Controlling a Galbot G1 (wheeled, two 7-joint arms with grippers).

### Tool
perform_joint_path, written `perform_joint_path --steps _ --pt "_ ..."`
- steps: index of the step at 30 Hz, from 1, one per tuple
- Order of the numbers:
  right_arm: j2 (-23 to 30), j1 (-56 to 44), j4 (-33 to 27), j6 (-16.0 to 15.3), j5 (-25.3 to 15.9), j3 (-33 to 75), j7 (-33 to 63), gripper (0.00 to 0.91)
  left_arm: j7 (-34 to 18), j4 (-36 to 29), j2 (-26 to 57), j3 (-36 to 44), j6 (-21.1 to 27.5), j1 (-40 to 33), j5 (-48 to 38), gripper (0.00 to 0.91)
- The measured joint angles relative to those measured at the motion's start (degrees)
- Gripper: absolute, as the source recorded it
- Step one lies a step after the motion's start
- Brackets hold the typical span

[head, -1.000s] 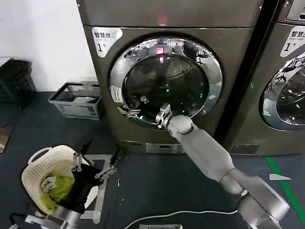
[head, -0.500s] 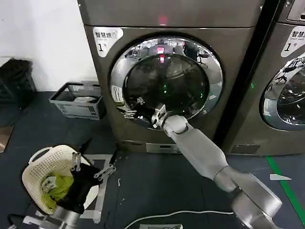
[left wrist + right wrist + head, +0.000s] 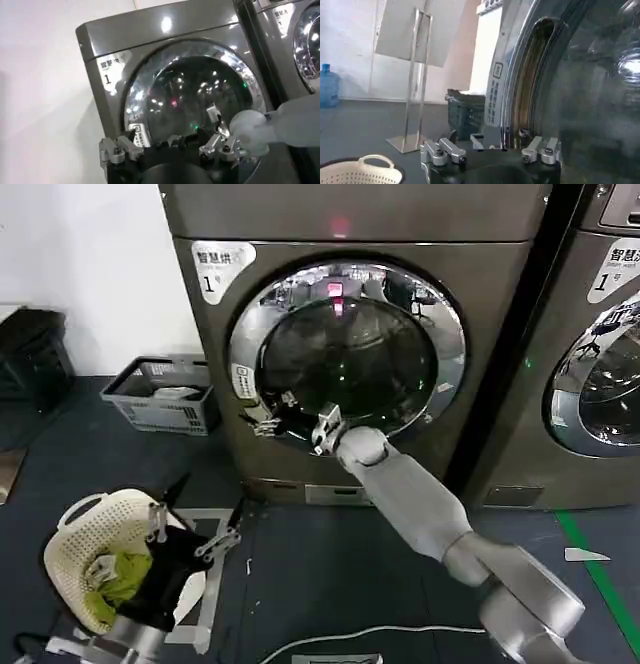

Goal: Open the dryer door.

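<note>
Chrome-ringed dryer door (image 3: 347,356) looks shut; your right gripper (image 3: 322,430), jaws apart, has slid left along its lower rim toward the recessed handle. Left gripper (image 3: 190,531) waits low, open.

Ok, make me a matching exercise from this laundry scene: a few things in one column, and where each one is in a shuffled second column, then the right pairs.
Things:
1. right gripper
2. left gripper
3. grey basket
4. red light

Places:
A. on the floor by the white wall, left of the dryer
B. on the dryer's top panel, above the dryer door
C. at the lower edge of the dryer door's chrome ring
D. low over the white laundry basket holding clothes

Pairs: 1-C, 2-D, 3-A, 4-B
</note>
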Motion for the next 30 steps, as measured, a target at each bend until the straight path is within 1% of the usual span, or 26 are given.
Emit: perform_joint_path --steps 8,13,17,21,26,28,30 --pt "0.5 1.6 -2.4 0.7 0.3 -0.5 -4.3 0.907 0.0 -0.3 -0.3 0.0 -0.1 0.3 0.0 0.907" --pt "1.1 1.6 -2.4 0.9 0.3 -0.8 -5.3 0.907 0.0 -0.4 -0.3 0.0 -0.2 0.4 0.0 0.907" --pt "0.9 1.7 -2.1 1.5 0.3 -1.2 -7.9 0.907 0.0 -0.5 -0.4 0.0 -0.2 0.3 0.1 0.907" --pt "-0.3 1.1 -0.5 1.8 0.3 -2.0 -9.8 0.907 0.0 -0.5 -0.4 0.0 -0.2 0.3 0.0 0.907" --pt "-2.6 -0.4 3.9 1.7 0.3 -2.8 -10.0 0.907 0.0 0.2 -0.3 -0.2 -0.3 -0.3 -0.2 0.907" --pt "-3.7 -1.1 5.9 1.9 1.3 -3.1 -10.8 0.907 -0.1 0.5 -0.1 -0.3 -0.3 -0.6 -0.5 0.907" --pt "-4.9 -1.9 8.0 2.9 2.6 -3.2 -12.8 0.907 -0.1 1.1 0.4 -0.9 -0.3 -1.2 -1.3 0.907"
